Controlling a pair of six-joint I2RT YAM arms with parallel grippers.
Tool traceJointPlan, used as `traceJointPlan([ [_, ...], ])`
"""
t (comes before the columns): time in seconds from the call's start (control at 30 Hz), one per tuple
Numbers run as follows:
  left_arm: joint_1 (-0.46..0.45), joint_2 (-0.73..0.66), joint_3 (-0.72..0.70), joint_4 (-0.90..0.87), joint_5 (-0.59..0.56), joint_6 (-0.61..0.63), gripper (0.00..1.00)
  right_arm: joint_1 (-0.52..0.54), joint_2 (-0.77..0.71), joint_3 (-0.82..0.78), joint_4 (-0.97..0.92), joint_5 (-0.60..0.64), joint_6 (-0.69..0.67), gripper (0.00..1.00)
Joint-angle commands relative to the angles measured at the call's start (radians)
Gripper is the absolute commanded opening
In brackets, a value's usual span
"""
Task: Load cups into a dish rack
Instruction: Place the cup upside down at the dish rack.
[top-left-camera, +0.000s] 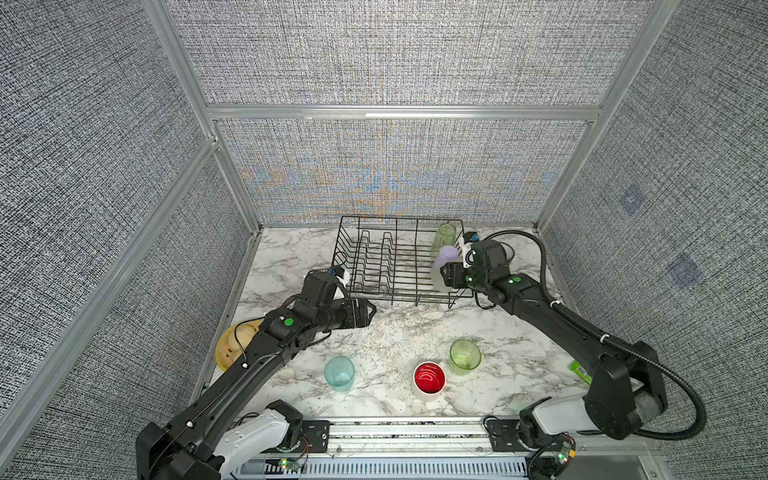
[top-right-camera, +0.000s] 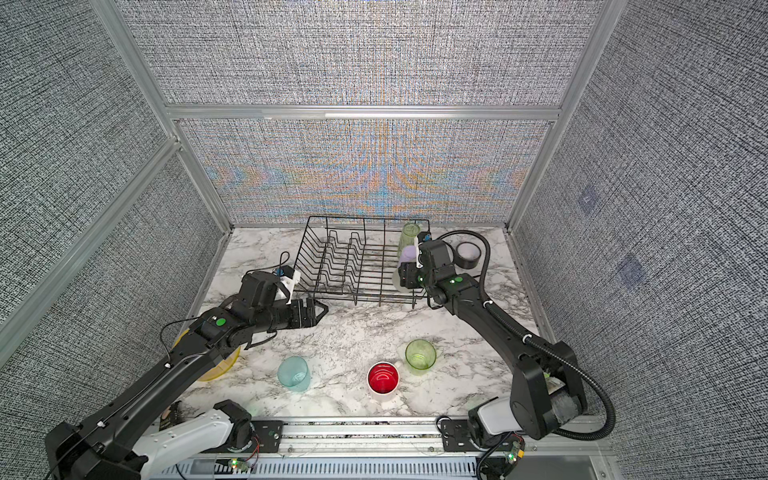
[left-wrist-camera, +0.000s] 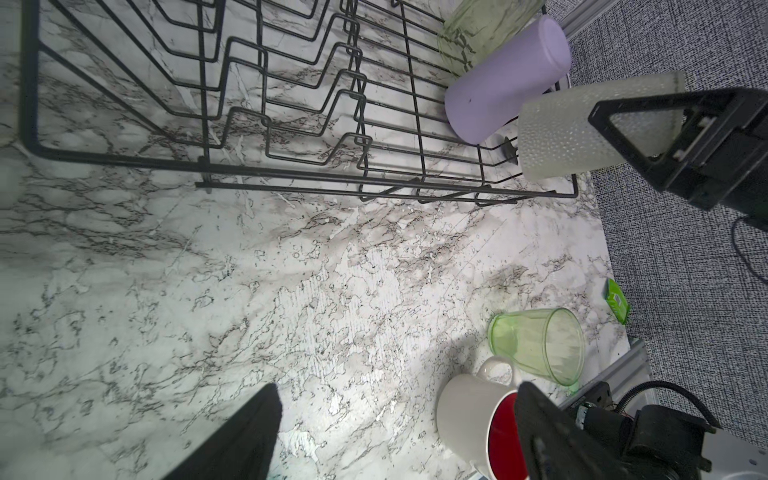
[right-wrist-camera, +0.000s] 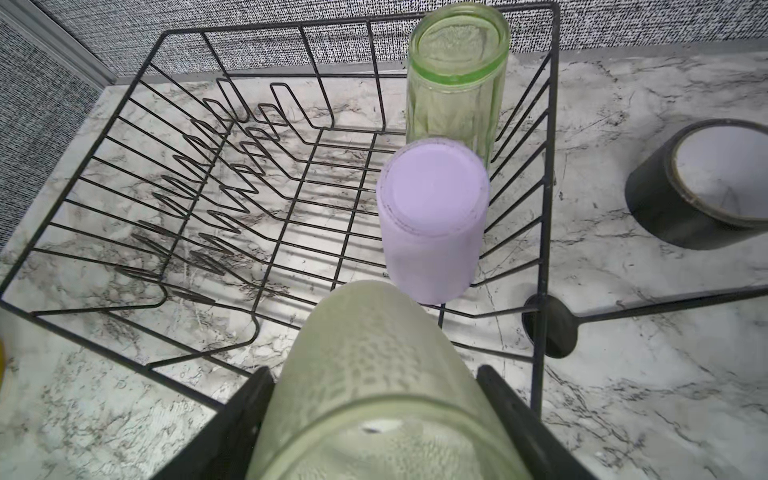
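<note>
On the counter (top-left-camera: 395, 332), the dish rack (top-left-camera: 382, 266) was seen with a tall green cup (right-wrist-camera: 457, 83) and a lilac cup (right-wrist-camera: 432, 216) inverted along its right side. At its near right corner, the pale yellow-green cup (right-wrist-camera: 374, 345) was clamped by the right gripper (right-wrist-camera: 374, 390). The left gripper (top-right-camera: 318, 309) was held wide open, empty, over the counter.

Left arm (top-left-camera: 249, 365) and right arm (top-left-camera: 552, 316) are matte black with white base links and green dot stickers. Left gripper (top-right-camera: 321, 309) has triangular fingers. A ribbed black hose (top-left-camera: 703, 413) loops at four o'clock.
</note>
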Motion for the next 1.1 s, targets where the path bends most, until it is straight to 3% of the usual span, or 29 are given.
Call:
traceJointPlan([
  [0.0, 0.002, -0.013, -0.009, -0.012, -0.016, 0.009, 0.88, 0.001, 0.018, 0.009, -0.025, 0.045, -0.044, 0.72],
  [0.43, 0.001, -0.014, -0.012, -0.016, -0.042, -0.014, 0.88, 0.012, 0.140, 0.099, -0.127, 0.127, -0.114, 0.72],
  [1.07, 0.001, -0.065, -0.038, -0.031, -0.092, -0.036, 0.88, 0.021, 0.251, 0.167, -0.224, 0.121, -0.107, 0.79],
])
